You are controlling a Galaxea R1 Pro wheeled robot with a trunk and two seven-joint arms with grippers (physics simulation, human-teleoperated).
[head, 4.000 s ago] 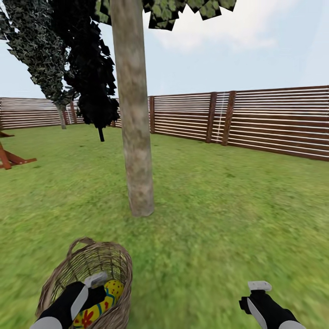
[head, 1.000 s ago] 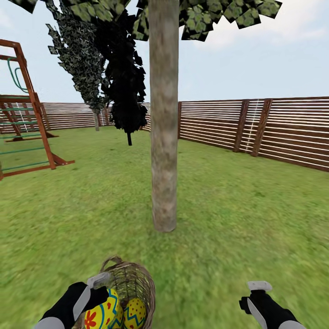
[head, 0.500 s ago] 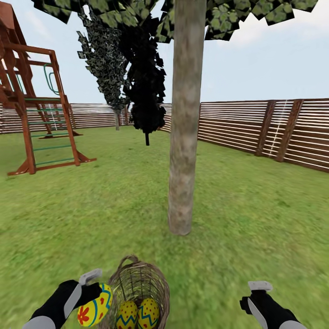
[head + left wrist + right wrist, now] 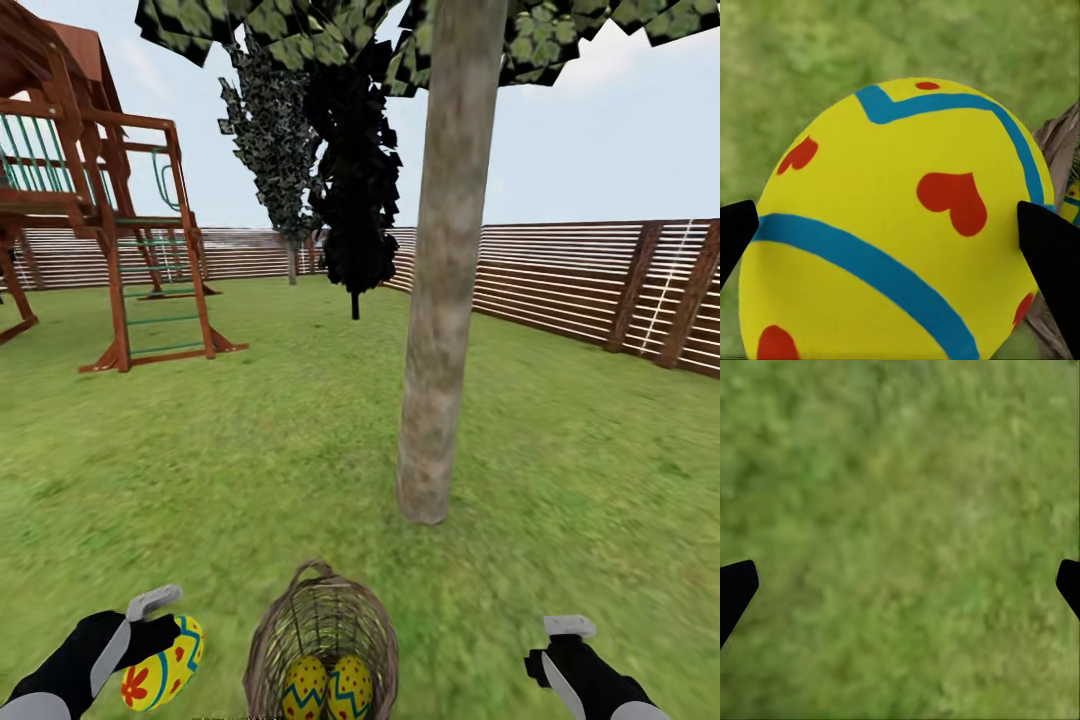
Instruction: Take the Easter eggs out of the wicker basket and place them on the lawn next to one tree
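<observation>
A garden lawn (image 4: 560, 450) seen from the robot's head, looking forward and down. Close in front stands a tree (image 4: 440, 330) with a straight pale trunk and green leaves overhead. At the lower middle of the view, between the robot and the trunk, a brown wicker basket (image 4: 322, 620) sits on the grass with its mouth facing up; two yellow Easter eggs (image 4: 326, 688) with blue zigzags lie side by side at its bottom. The left end effector (image 4: 160, 650) is off to the left of the basket, clear of its rim and over open grass, clenched around a third egg (image 4: 162, 664); the left wrist view shows that egg (image 4: 900, 225) up close, pinched between the two dark fingers (image 4: 1050, 259), with a sliver of wicker at one edge. It is probably held out to the side so it can be lowered onto grass left of the basket, which makes this the first of three transfers, not yet set down. The right end effector (image 4: 560, 650) hovers over bare grass well to the right of the basket, fingers spread wide and holding nothing, likely kept out of the way. Behind, a wooden playset (image 4: 110, 230) stands at left, a nearly black-leaved tree (image 4: 355, 190) is farther back, and a slatted brown fence (image 4: 590, 285) rings the yard.
</observation>
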